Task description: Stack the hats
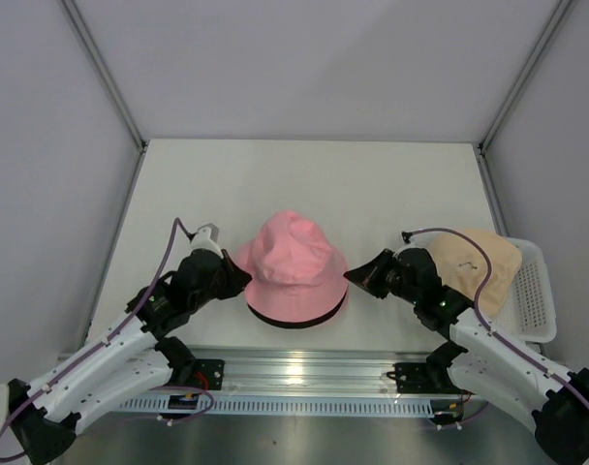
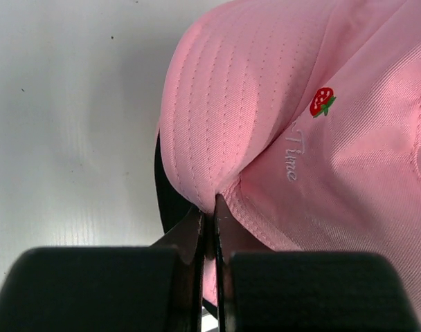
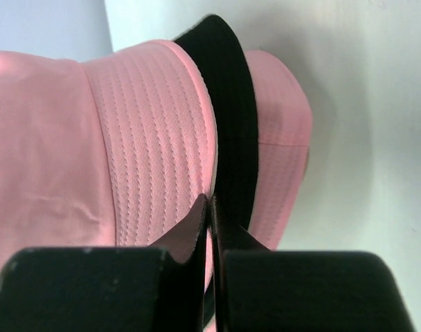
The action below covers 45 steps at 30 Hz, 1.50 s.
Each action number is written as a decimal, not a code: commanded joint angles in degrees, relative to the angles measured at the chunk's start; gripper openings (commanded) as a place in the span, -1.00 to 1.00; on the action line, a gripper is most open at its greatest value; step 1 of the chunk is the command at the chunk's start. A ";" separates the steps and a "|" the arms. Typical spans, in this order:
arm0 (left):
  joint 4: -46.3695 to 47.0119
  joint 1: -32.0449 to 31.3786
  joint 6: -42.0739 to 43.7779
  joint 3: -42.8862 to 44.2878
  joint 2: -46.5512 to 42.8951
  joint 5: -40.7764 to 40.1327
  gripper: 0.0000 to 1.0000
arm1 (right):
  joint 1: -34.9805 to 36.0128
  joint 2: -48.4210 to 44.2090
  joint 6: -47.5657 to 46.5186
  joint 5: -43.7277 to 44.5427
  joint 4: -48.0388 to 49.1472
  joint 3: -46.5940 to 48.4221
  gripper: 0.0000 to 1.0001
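Note:
The pink hat sits on top of the black hat, whose dark brim shows under its front edge, mid-table. My left gripper is shut on the pink hat's left brim; in the left wrist view the pink brim is pinched between the tips, with the black hat just beneath. My right gripper is shut on the pink hat's right brim, and its wrist view shows the black brim right beside it. The beige hat lies to the right, partly hidden behind my right arm.
A white perforated basket stands at the right edge of the table and holds the beige hat. The metal rail with both arm bases runs along the near edge. Grey walls close in the table on three sides.

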 commanded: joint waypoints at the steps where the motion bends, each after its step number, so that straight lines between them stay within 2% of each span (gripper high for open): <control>1: -5.04 -0.83 -1.50 -3.60 -1.31 -0.28 -0.99 | 0.79 -0.72 -3.53 4.02 -9.33 -3.58 -1.00; 4: -6.27 -0.83 -1.76 -4.57 -3.85 -0.53 -0.89 | 1.92 0.06 -4.93 2.96 -6.26 -4.56 -1.00; 5: -6.97 -0.83 -1.77 -3.61 -4.65 -1.06 -0.61 | 2.28 0.33 -5.63 2.96 -4.77 -4.03 -1.00; 7: -8.38 -0.83 -0.72 -2.55 -7.45 -3.43 -0.27 | 2.81 1.90 -8.18 3.40 -3.80 -3.07 -1.00; 8: -8.64 -0.83 -0.10 -1.24 -8.42 -4.31 -0.02 | 2.72 2.61 -9.23 3.57 -2.49 -2.71 -1.00; 9: -9.08 -0.83 0.25 0.34 -9.13 -6.58 0.36 | 2.72 3.49 -11.51 3.66 -2.21 -1.49 -1.00; 10: -9.08 -0.74 1.65 2.09 -10.35 -7.73 0.45 | 2.72 5.41 -12.57 3.84 -1.51 -0.70 -1.00; 11: -9.26 -0.74 2.27 3.16 -10.37 -8.88 0.62 | 2.63 6.47 -13.89 3.84 -1.07 0.18 -1.00; 14: -10.66 0.40 4.12 8.87 -8.45 -12.92 0.84 | 2.11 11.31 -19.08 3.23 0.25 4.31 -1.00; 18: -9.27 6.98 8.24 14.49 -2.73 -8.73 0.87 | -0.78 17.81 -24.62 0.95 2.62 8.80 -1.00; 19: -8.39 10.22 8.95 15.46 -1.68 -5.67 0.86 | -1.75 19.13 -25.58 -0.89 3.76 10.28 -1.00; 21: -6.28 13.22 10.70 16.52 0.87 -2.75 0.84 | -4.56 23.26 -26.64 -2.83 5.59 12.05 -1.00; 25: -4.60 18.94 10.37 16.79 3.87 4.02 0.81 | -5.80 29.06 -30.33 -5.47 8.15 16.79 -1.00; 28: -2.50 20.53 7.82 14.16 5.19 11.13 0.78 | -5.80 34.24 -32.44 -7.31 9.82 20.40 -1.00; 29: -1.27 20.53 6.94 11.98 5.10 16.02 0.74 | -5.72 35.65 -32.62 -7.58 9.83 22.23 -1.00; 33: 6.63 20.53 1.86 6.00 2.47 26.24 0.65 | -5.72 41.10 -32.80 -10.13 10.53 25.06 -1.00; 39: 8.57 20.53 -4.03 1.60 1.06 28.55 0.48 | -5.54 41.99 -32.19 -10.22 11.76 25.06 -1.00; 45: 17.36 20.45 -12.04 -4.21 -1.31 33.04 0.30 | -5.54 38.92 -32.54 -8.29 10.45 24.71 -1.00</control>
